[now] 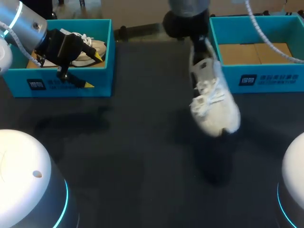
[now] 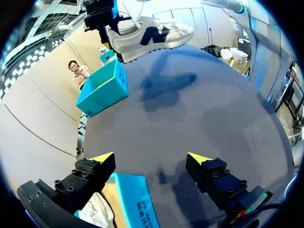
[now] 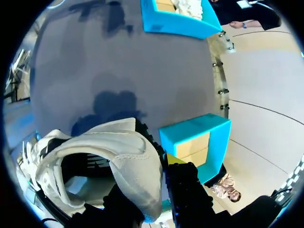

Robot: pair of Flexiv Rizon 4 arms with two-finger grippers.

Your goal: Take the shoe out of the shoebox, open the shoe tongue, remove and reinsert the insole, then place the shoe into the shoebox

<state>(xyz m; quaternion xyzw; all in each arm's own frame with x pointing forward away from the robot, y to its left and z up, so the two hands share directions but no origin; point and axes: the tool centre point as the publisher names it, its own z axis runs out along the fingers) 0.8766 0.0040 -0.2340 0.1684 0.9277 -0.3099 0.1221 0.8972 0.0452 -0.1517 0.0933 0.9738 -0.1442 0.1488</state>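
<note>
The right gripper (image 3: 154, 187) is clenched on the heel of the shoe (image 1: 213, 102), holding it above the table just beside the right box (image 1: 259, 80). The left gripper (image 2: 151, 159), well apart from that box, stands wide open.

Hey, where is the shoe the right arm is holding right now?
In the head view the white shoe hangs from the right gripper, right of the middle, above the dark table and just in front of the right shoebox.
</note>
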